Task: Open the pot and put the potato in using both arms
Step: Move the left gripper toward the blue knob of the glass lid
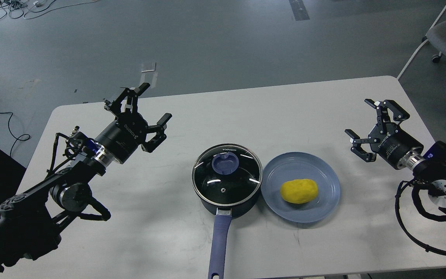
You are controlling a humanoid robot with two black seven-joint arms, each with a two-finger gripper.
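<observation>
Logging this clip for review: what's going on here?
Nothing is being handled yet. The left hand and right hand hover open above the table, both empty. The saucepan sits between them with its glass lid on. The yellow potato lies on the blue plate beside it.

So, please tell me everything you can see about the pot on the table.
The pot is a small dark saucepan, upright on the white table. A round glass lid with a metal rim and blue knob closes it. Its long blue handle points toward the camera. The blue plate lies close on its right. Neither gripper touches it.
</observation>
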